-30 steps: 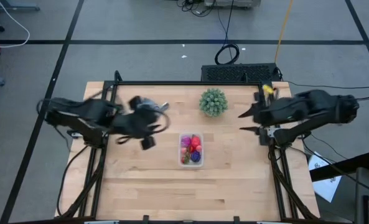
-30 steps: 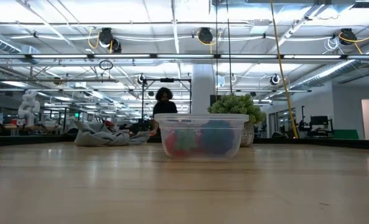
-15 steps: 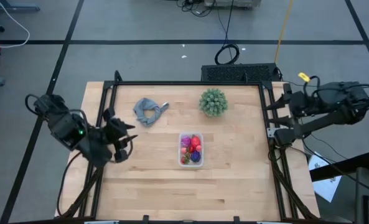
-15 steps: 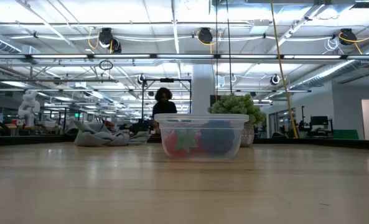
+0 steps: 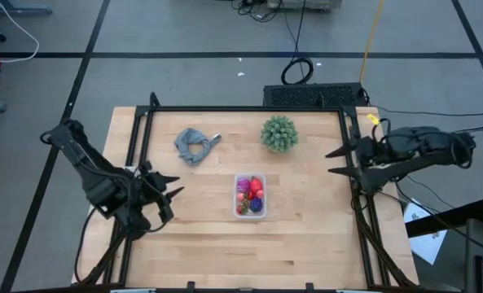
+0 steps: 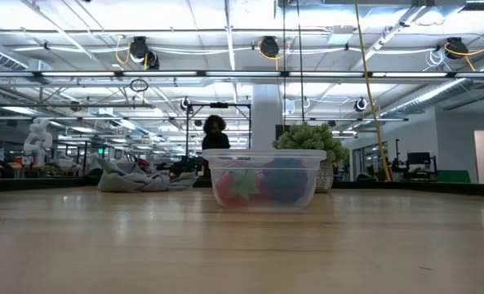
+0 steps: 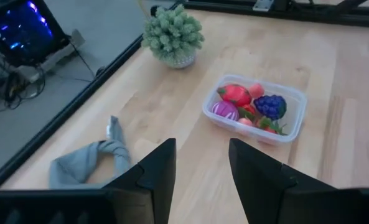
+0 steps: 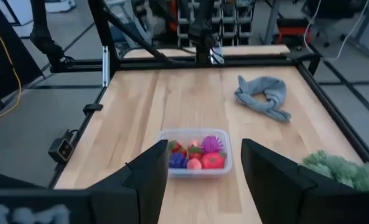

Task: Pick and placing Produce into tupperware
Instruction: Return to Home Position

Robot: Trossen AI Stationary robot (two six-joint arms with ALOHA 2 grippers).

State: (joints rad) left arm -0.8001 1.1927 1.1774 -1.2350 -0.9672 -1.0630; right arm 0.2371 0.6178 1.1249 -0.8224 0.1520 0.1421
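The clear tupperware (image 5: 250, 195) stands on the table's middle, with the red, magenta and dark purple produce (image 7: 249, 104) lying inside it; it also shows in the low view (image 6: 264, 180) and the right wrist view (image 8: 195, 153). My left gripper (image 5: 173, 189) is open and empty above the table's left side, pointing toward the container. My right gripper (image 5: 334, 161) is open and empty at the table's right edge, pointing toward the container.
A round spiky green plant (image 5: 279, 133) stands at the far middle. A grey cloth (image 5: 195, 145) lies at the far left. Black frame rails (image 5: 241, 109) run along the table's far, left and right edges.
My left gripper has drawn back from over the grey cloth toward the table's left and near side, uncovering the cloth. My right arm pulled back beyond the right edge, then came in again to the edge. The container and produce have stayed still.
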